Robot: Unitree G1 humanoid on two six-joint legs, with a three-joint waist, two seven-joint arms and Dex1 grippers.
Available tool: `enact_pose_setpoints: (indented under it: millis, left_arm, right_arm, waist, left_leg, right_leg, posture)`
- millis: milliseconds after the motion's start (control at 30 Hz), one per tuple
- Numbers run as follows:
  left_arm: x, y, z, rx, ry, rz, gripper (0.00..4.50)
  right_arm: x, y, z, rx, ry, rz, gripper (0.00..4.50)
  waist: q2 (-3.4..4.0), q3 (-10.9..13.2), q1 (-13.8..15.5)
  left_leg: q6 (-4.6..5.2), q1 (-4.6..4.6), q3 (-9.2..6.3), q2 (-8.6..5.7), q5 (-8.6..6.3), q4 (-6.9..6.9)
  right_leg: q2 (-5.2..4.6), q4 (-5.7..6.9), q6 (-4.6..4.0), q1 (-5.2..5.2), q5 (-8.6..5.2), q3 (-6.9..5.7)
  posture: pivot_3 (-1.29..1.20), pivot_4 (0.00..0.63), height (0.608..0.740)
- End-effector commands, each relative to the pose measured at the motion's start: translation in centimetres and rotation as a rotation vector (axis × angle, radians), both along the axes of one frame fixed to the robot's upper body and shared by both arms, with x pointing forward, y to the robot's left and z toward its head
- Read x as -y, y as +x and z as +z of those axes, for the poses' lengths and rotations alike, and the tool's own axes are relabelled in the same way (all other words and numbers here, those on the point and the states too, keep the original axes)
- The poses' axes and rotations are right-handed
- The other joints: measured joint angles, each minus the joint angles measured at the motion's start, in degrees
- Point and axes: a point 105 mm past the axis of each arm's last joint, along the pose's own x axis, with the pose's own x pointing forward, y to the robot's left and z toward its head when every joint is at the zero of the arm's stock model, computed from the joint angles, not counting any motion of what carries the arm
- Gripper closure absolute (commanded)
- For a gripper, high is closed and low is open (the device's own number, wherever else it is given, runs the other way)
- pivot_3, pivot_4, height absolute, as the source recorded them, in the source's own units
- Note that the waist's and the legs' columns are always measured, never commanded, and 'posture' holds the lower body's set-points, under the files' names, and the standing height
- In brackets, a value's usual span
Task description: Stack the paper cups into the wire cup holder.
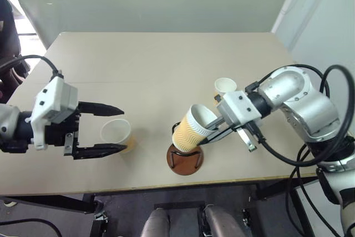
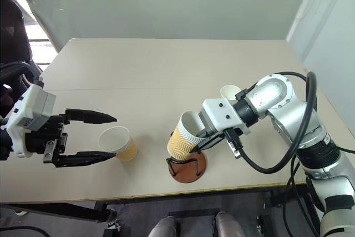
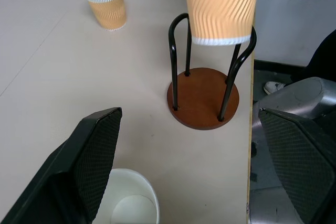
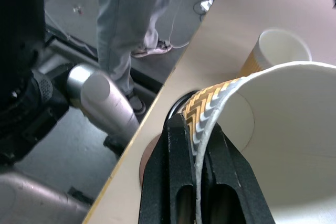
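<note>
The right arm reaches in from the right, bent at the elbow, its wrist angled down and toward the left. Its right end effector [image 1: 215,121] is clenched on the rim of a cup [image 1: 191,129], one finger inside the wall and one outside. This held cup tilts, mouth toward the end effector, its base at the tops of the wire loops of the holder [image 1: 186,159], which stands directly beneath the end effector near the front edge of the tabletop [image 1: 161,65]. The cup has a ribbed tan-yellow wall and a white interior. The left arm comes in from the left, held nearly level above the tabletop; its left end effector [image 1: 111,128] is released, fingers spread wide. A second cup [image 1: 117,134] stands upright just ahead of those fingertips, between them and not touched. A third cup [image 1: 225,86] stands upright just behind the right end effector's wrist. The holder has a round reddish-brown base and thin black wires.
</note>
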Motion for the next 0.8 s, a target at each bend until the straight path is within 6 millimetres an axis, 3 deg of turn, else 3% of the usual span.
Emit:
enact_pose_setpoints:
  millis: [33,200,300,567,667,767,800]
  left_arm:
    - [0.1,-0.3,0.9,0.048,0.018,-0.003,0.0]
    - [0.2,-0.4,0.9,0.05,0.018,-0.007,0.0]
    - [0.2,-0.4,0.9,0.049,0.018,-0.007,0.0]
    - [0.1,-0.3,0.8,0.049,0.019,-0.002,0.0]
    - [-0.1,-0.3,0.8,0.05,0.026,0.006,0.0]
    - [-0.8,-0.1,0.5,0.039,0.071,0.043,0.0]
    - [-1.4,-0.1,0.0,0.024,0.11,0.067,0.0]
  right_arm:
    - [0.0,0.2,0.1,0.055,-0.009,0.003,4.43]
    - [0.2,0.3,-0.2,0.06,-0.023,0.002,4.43]
    - [0.3,0.3,-0.3,0.058,-0.033,0.0,3.9]
    - [0.5,0.4,-0.4,0.054,-0.041,0.003,1.06]
    - [1.0,1.7,0.7,0.079,-0.008,-0.054,0.03]
    - [2.6,2.7,3.4,0.05,0.099,-0.125,0.03]
    - [4.0,2.4,5.3,-0.006,0.177,-0.138,0.03]
  waist:
    - [0.0,0.0,0.0]
    - [0.0,0.0,0.0]
    - [0.0,0.0,0.0]
    - [0.0,0.0,0.0]
    - [0.0,0.0,0.0]
    - [0.0,0.0,0.1]
    - [0.02,0.0,0.1]
  left_leg:
    - [0.0,0.0,0.0,0.0,-0.02,0.0]
    - [0.01,0.0,0.0,0.01,-0.04,0.0]
    - [0.01,0.0,0.0,0.01,-0.05,0.0]
    - [0.01,0.0,0.0,0.01,-0.05,0.0]
    - [0.01,0.0,0.0,0.01,-0.05,0.0]
    - [0.01,-0.01,-0.01,0.01,-0.05,0.01]
    - [0.01,-0.02,-0.01,0.0,-0.05,0.01]
  right_leg:
    - [0.0,0.0,0.0,-0.01,0.0,0.0]
    - [0.0,0.0,0.0,-0.01,0.01,0.0]
    - [0.0,0.0,0.0,-0.01,0.01,0.0]
    - [0.0,0.0,0.0,-0.01,0.0,0.0]
    - [0.0,0.0,0.0,-0.01,0.01,0.0]
    - [0.0,0.0,-0.01,-0.02,0.01,0.01]
    - [-0.01,-0.01,-0.01,-0.02,0.01,0.01]
  posture:
    - [0.0,0.15,0.74]
    - [0.0,0.15,0.74]
    - [0.0,0.15,0.74]
    - [0.0,0.15,0.74]
    - [0.0,0.15,0.74]
    - [0.0,0.15,0.74]
    - [0.0,0.15,0.74]
